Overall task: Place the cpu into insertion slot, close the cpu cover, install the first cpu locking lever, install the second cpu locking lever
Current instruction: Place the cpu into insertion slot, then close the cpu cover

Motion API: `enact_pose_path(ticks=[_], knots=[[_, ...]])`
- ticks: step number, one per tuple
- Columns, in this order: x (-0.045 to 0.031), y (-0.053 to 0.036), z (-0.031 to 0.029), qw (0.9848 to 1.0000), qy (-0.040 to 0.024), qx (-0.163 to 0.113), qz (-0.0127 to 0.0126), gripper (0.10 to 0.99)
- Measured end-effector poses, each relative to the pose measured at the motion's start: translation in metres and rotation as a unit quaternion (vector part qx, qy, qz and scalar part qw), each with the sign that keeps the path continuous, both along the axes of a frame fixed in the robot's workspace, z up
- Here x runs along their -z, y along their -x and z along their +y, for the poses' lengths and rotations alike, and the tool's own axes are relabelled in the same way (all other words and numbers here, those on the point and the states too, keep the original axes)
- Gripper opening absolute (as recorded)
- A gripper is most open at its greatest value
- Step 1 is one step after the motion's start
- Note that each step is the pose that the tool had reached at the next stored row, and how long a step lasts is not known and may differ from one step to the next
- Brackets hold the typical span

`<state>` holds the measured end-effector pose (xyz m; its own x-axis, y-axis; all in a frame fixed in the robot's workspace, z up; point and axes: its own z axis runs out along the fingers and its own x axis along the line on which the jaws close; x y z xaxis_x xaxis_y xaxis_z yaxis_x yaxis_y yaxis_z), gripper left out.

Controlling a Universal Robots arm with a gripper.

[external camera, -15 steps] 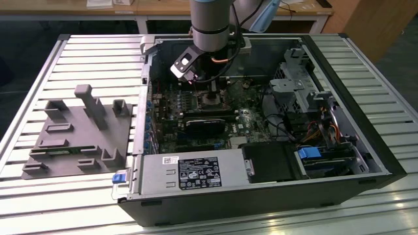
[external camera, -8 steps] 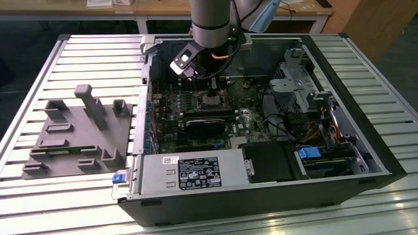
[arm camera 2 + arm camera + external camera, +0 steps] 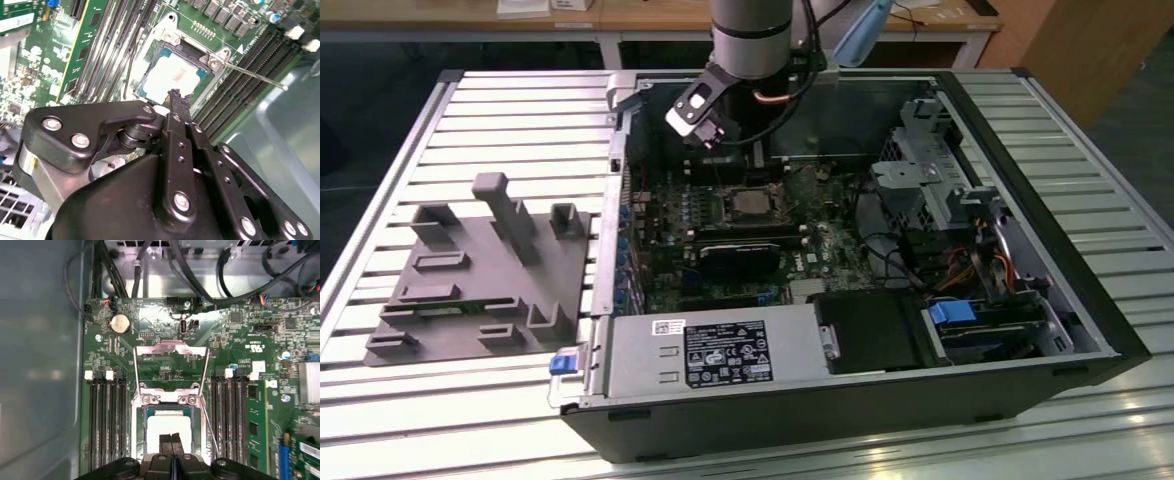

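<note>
The cpu (image 3: 169, 424) lies in the insertion slot (image 3: 141, 431), cpu cover (image 3: 170, 348) not yet closed, fingers (image 3: 165, 444) apparently pinched shut and empty above it

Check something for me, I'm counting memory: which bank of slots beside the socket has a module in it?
The memory bank with a green module standing along its outer edge; the other bank shows bare black slots.

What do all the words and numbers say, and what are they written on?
None can be read for sure.
Black label on the silver box: print too small.
White sticker beside it: too small.
White marks on the green board: blurred.
Chip top: glare, no words visible.
</note>
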<state>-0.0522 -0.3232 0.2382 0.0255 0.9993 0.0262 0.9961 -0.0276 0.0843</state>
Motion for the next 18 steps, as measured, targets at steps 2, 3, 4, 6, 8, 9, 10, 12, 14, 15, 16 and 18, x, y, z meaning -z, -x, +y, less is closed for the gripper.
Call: enact_pose_path(ticks=[2, 3, 4, 6, 8, 9, 10, 12, 14, 15, 16, 18], knots=[[-0.006, 0.0, 0.0, 1.0, 0.0, 0.0, -0.0001, 0.102], [-0.009, 0.0, 0.0, 1.0, 0.0, 0.0, -0.0002, 0.102], [-0.012, 0.0, 0.0, 1.0, 0.0, 0.0, -0.0003, 0.102], [-0.0174, 0.0, 0.0, 1.0, 0.0, 0.0, -0.0005, 0.102], [-0.0217, 0.0, 0.0, 1.0, 0.0, 0.0, -0.0006, 0.102], [-0.0225, 0.0, 0.0, 1.0, 0.0, 0.0, -0.0007, 0.102], [-0.0225, 0.0, 0.0, 1.0, 0.0, 0.0, -0.0007, 0.102], [-0.0225, 0.0, 0.0, 1.0, -0.0001, 0.0, -0.0008, 0.102], [-0.0225, 0.0, 0.0, 1.0, 0.0, 0.0, -0.0007, 0.102], [-0.0225, 0.0, 0.0, 1.0, 0.0, 0.0, -0.0007, 0.102], [-0.0226, 0.0, 0.0, 1.0, 0.0, 0.0, -0.0007, 0.102], [-0.0227, 0.0, 0.0, 1.0, 0.0, 0.0, -0.0007, 0.102]])
